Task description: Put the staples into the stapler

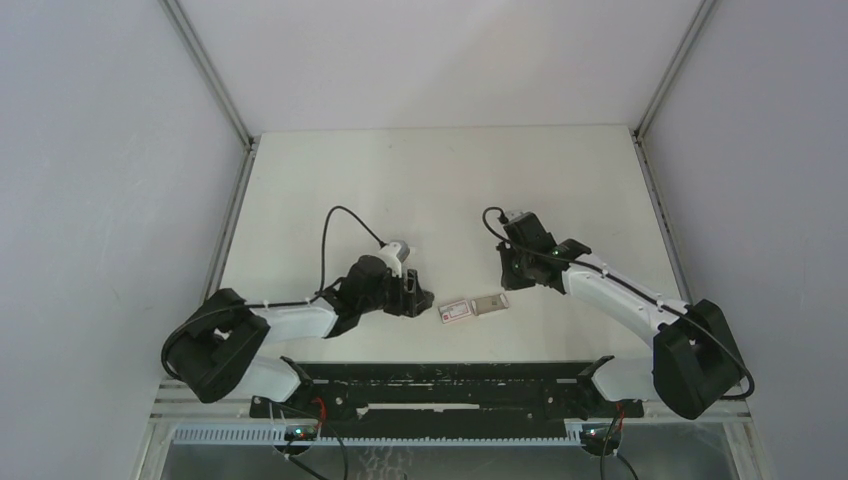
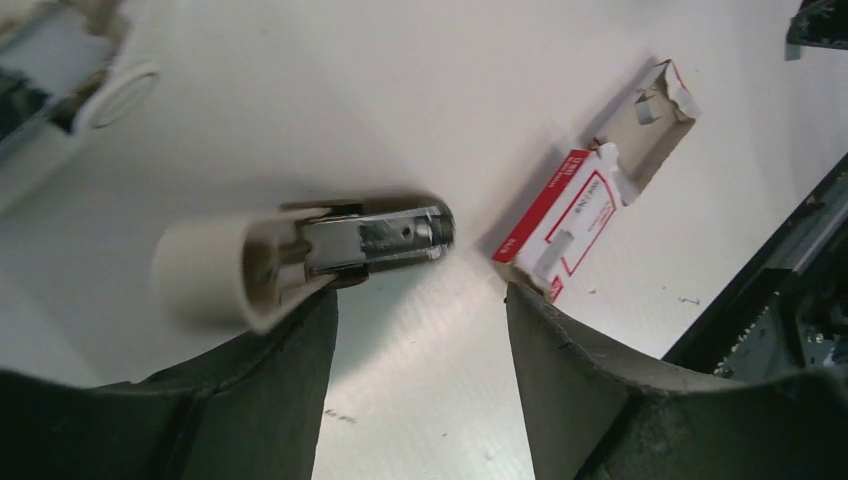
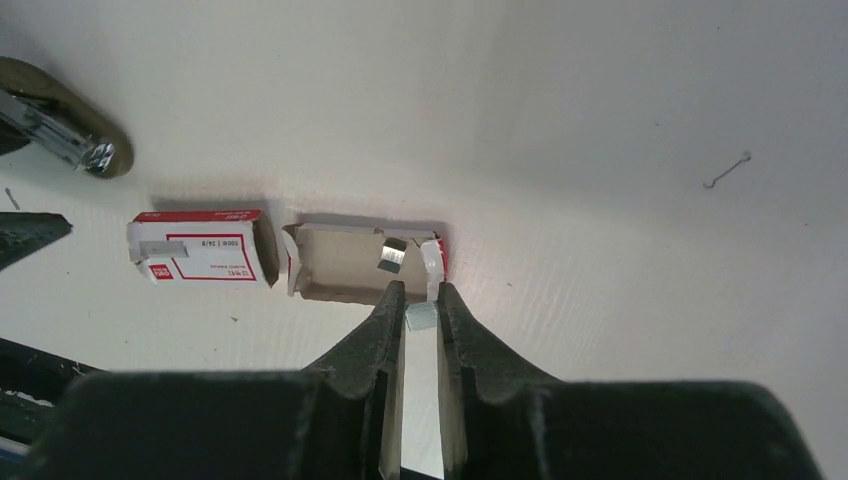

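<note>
The stapler point(image 2: 300, 255) is a small white body with its grey metal arm swung out, lying on the table against my left gripper's left fingertip point(image 2: 300, 340). My left gripper point(image 2: 420, 295) is open, with nothing between its jaws. The stapler's metal end also shows in the right wrist view point(image 3: 70, 140). My right gripper point(image 3: 421, 300) is shut on a short silvery strip of staples point(image 3: 420, 317), just in front of the tan tray point(image 3: 335, 270). A second silvery piece point(image 3: 391, 256) lies in the tray. In the top view the left gripper point(image 1: 412, 296) and the right gripper point(image 1: 514, 272) flank the box.
The red-and-white box sleeve point(image 3: 200, 258) lies left of the tray, and shows between the arms in the top view point(image 1: 455, 311). A loose bent staple point(image 3: 727, 171) lies on the table to the right. The black rail point(image 2: 780, 290) runs along the near table edge.
</note>
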You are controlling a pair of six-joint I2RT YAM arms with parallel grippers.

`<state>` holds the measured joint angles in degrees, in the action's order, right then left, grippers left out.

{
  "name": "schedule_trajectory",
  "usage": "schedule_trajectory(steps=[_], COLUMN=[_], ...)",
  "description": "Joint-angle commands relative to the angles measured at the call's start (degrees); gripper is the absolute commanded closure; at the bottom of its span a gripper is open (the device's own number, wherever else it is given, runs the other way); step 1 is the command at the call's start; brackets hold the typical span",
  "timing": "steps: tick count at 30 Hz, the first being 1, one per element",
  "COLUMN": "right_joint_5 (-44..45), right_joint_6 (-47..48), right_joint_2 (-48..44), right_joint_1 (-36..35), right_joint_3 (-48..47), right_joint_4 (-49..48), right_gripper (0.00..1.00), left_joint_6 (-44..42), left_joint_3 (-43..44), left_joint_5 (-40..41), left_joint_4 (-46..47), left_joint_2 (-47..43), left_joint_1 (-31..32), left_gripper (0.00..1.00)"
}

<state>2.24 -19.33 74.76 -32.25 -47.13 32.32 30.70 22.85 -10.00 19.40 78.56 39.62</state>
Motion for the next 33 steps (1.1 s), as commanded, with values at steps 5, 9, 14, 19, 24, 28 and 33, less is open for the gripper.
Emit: schedule_trajectory(steps=[5, 9, 14, 19, 24, 28, 33], right_joint_5=[1.7, 0.4, -3.4, -5.8, -8.1, -10.0, -13.8], right_joint_6=[-4.5, -2.3, 4.4, 11.3, 17.3, 20.2, 23.0], right_joint_2=[-1.5, -1.2, 0.3, 3.8, 6.9, 9.9, 13.1], right_joint_1=[-3.6, -6.8, -8.0, -9.5, -10.8, -12.1, -13.2], right_joint_3=[-0.3, -0.3, -1.6, -3.0, -4.1, -5.2, -6.4], right_joint_4=[-4.0, -9.4, -15.1, -20.0, -23.7, -25.9, -29.4], right_gripper=[0.88, 0.88, 0.88, 0.88, 0.88, 0.88, 0.88], left_joint_6=[3.7, 1.4, -4.3, -7.3, -7.0, -6.0, -3.3], left_joint_3=[5.1, 5.5, 5.2, 5.5, 4.7, 3.9, 1.3], left_joint_5=[1.8, 2.2, 4.8, 4.4, 10.4, 12.0, 6.2], left_joint_4=[7.3, 8.1, -0.5, -11.0, -18.2, -18.7, -14.5], left_joint_2=[7.5, 7.1, -1.8, -11.9, -20.9, -22.4, -20.7], left_joint_1=[3.8, 3.8, 3.7, 3.7, 3.4, 0.7, -6.3], left_gripper=[0.34, 0.33, 0.30, 0.28, 0.26, 0.27, 0.33])
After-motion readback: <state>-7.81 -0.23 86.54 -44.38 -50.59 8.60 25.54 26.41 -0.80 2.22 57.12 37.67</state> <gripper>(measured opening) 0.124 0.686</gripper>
